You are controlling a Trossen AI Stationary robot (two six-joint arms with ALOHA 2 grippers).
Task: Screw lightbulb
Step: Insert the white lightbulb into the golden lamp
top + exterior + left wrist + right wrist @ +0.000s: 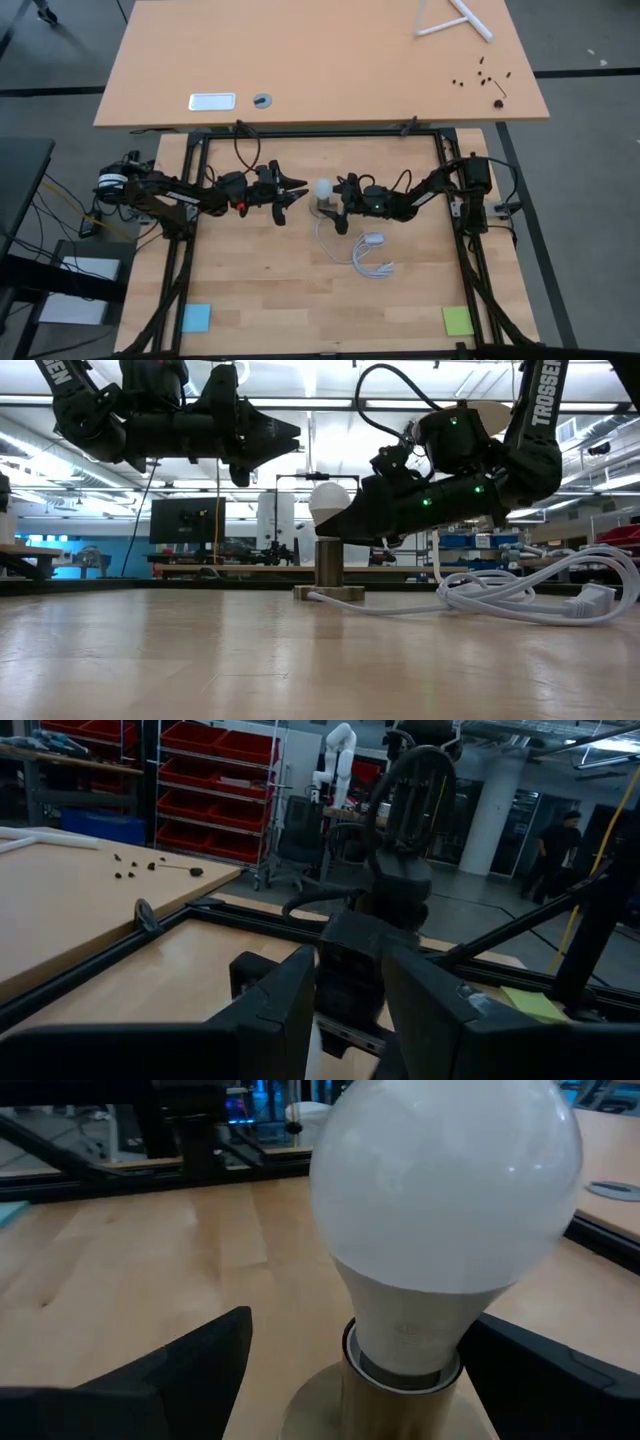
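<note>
We note the lightbulb [445,1210] standing upright in the socket [329,566] near the middle of the bench [260,290], white cord [520,595] trailing off beside it. Right tool [337,203] is at the bulb, fingers [180,1370] spread wide on either side and not touching the glass; it holds nothing. Left tool [297,190] hangs in the air just beside the bulb, fingers [270,1010] partly apart, empty. Risks, as we judge them: closing off-centre could tilt the bulb and cross the thread; turning may drag the unheld socket round with the bulb; the left tool is close enough to be bumped
</note>
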